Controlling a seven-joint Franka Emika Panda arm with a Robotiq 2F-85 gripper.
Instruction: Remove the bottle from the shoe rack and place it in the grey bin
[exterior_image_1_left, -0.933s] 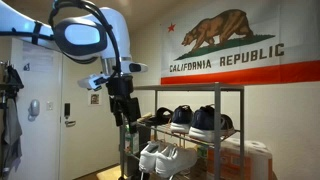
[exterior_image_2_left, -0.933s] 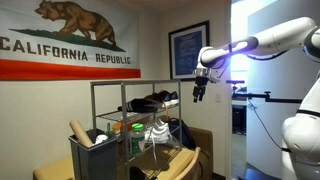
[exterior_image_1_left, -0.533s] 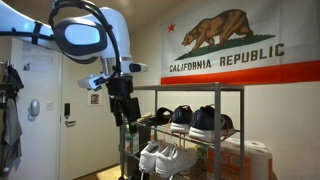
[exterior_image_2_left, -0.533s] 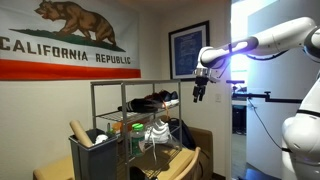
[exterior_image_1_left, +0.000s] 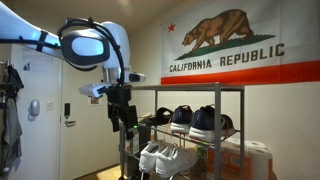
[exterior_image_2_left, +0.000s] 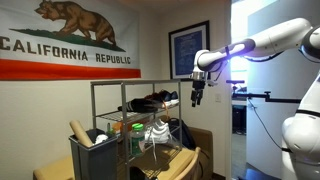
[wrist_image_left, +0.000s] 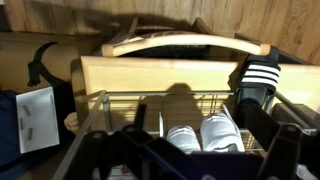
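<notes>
Wrist view: the gripper (wrist_image_left: 185, 150), fingers apart, hangs over the shoe rack (wrist_image_left: 125, 105) and white sneakers (wrist_image_left: 205, 135). In an exterior view the bottle (exterior_image_2_left: 137, 127) seems to sit mid-frame on a middle shelf, grey bin (exterior_image_2_left: 88, 160) lower left.

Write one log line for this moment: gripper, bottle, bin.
gripper: open, empty, beside rack end | bottle: on rack | bin: next to rack

The open grey metal-frame shoe rack (exterior_image_1_left: 190, 88) (exterior_image_2_left: 135, 81) is framed from opposite ends in both exterior views. It is viewed closely from above at the wrist (wrist_image_left: 120, 110).
</notes>
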